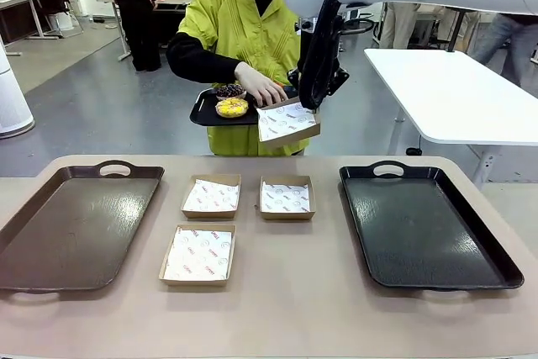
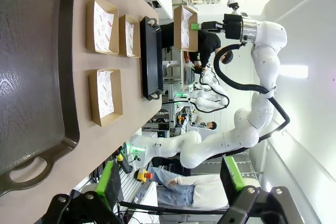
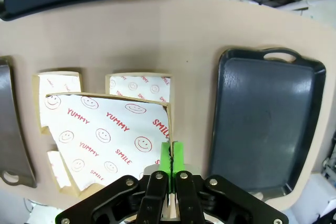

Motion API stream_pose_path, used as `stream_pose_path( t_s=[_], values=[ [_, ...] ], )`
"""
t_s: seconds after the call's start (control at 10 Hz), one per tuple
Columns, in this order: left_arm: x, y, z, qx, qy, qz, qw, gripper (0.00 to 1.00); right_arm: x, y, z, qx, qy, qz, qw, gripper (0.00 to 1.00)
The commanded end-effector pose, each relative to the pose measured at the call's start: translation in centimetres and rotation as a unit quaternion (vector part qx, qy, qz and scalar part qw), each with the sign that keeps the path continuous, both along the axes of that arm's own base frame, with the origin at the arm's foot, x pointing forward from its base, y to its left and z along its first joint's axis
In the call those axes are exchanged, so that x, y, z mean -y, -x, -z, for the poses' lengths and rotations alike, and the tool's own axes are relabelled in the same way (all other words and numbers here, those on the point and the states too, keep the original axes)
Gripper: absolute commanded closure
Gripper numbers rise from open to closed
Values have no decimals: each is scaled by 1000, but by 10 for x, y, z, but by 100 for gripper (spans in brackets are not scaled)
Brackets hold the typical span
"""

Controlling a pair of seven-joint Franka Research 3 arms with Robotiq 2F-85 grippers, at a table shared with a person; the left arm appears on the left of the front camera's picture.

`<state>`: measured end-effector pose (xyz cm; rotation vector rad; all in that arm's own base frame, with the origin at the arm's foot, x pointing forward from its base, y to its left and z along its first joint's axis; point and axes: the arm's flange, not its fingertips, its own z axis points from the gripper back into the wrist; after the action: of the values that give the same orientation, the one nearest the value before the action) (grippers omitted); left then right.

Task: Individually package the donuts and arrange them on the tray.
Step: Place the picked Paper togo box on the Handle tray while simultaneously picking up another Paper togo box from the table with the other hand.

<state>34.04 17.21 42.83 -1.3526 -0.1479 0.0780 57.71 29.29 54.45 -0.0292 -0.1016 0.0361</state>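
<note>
Left: left gripper [image 2: 170,179] spread wide, holding nothing, near a brown rectangular plastic tray [image 1: 76,224]. Middle: three shallow brown cardboard boxes [image 1: 212,196] lined with printed white paper, on the tan table [image 1: 277,292]. Past the far edge: yellow-iced sprinkled donut [image 1: 232,107] and dark sprinkled donut [image 1: 229,90] on a person's small black tray [image 1: 200,112], hand [image 1: 262,88] beside them. Just right: right gripper [image 3: 171,153] clamped on a fourth box [image 1: 286,122] by its rim, raised, tilted. Far right: black rectangular tray [image 1: 429,224].
</note>
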Motion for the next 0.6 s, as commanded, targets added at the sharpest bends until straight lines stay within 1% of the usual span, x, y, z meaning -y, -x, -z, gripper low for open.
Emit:
stream_pose_path(
  t_s=[0.0,0.5],
  values=[
    [0,2,-2,2,5,0,1000,0,4,6,2,-4,2,-1,1000,100],
    [0,2,-2,2,5,0,1000,0,4,6,2,-4,2,-1,1000,100]
  ],
)
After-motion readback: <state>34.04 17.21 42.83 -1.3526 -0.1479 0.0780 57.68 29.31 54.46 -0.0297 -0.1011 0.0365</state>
